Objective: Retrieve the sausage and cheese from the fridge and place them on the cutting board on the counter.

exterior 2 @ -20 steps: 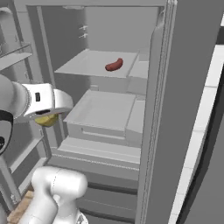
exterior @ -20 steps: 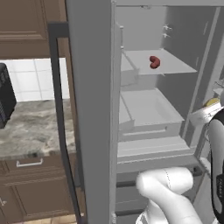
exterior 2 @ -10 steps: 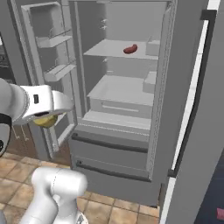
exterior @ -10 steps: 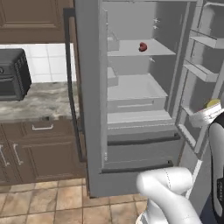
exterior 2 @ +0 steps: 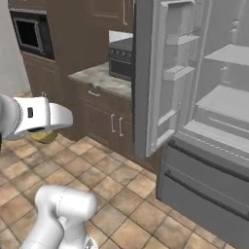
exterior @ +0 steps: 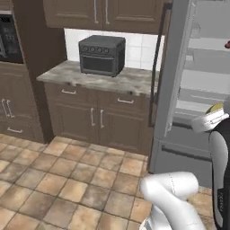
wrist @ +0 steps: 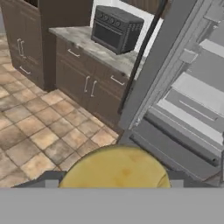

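A simulated kitchen with dark brown cabinets, a tan tiled floor (exterior: 67, 179) and a tall grey French-door fridge (exterior 2: 204, 146) standing open.

In the hand view, a pale yellow rounded chunk of cheese (wrist: 114, 169) sits at 6 o'clock, right between the dark finger tips (wrist: 48, 177) of the two-finger gripper (wrist: 114, 181). The jaws stand fairly wide apart and are closed on the cheese, one finger at each side of it. Past the cheese, at 12 o'clock, a black countertop toaster oven (wrist: 116, 28) stands on the grey-beige marbled stone counter (wrist: 83, 41), which tops dark brown cabinet doors with silver handles. The open fridge door with its long dark bar handle (wrist: 140, 57) rises at 1 o'clock, and the grey fridge shelves run off to 3 o'clock.

In the left base view, the same cheese (exterior: 215, 108) shows as a small yellow patch at 3 o'clock, just above the white arm (exterior: 215, 148), in front of the fridge's lower shelves. A sliver of the small reddish-brown sausage (exterior: 227, 44) shows at the right edge, at about 2 o'clock, on an upper fridge shelf.

In the right base view, the cheese (exterior 2: 44, 137) peeks out below the white hand at 9 o'clock, over the floor tiles and well apart from the fridge.
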Tool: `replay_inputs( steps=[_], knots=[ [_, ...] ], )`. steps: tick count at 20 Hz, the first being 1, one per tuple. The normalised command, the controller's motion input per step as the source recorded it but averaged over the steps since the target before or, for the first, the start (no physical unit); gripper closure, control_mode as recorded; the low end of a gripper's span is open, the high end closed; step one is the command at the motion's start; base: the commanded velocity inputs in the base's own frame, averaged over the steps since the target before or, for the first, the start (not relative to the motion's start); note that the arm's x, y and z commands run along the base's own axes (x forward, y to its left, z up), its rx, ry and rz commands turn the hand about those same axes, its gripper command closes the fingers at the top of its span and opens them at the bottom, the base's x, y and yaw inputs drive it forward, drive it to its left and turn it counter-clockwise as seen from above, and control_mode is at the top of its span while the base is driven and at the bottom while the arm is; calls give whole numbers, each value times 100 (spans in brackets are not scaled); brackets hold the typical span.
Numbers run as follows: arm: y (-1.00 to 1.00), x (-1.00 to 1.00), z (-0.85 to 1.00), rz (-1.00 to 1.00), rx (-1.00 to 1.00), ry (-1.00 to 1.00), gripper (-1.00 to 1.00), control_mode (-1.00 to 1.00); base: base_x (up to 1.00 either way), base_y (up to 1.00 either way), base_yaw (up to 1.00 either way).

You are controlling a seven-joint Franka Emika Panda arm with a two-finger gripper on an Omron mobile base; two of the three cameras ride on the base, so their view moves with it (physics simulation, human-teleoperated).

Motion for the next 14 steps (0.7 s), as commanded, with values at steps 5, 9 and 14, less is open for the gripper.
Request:
replay_inputs(
  steps=[5,9,14],
  knots=[
    [0,0,0,0,0,0,100,100,-63,60,92],
    [0,0,0,0,0,0,100,100,-64,71,91],
    [0,0,0,0,0,0,100,100,-65,98,80]
  ],
)
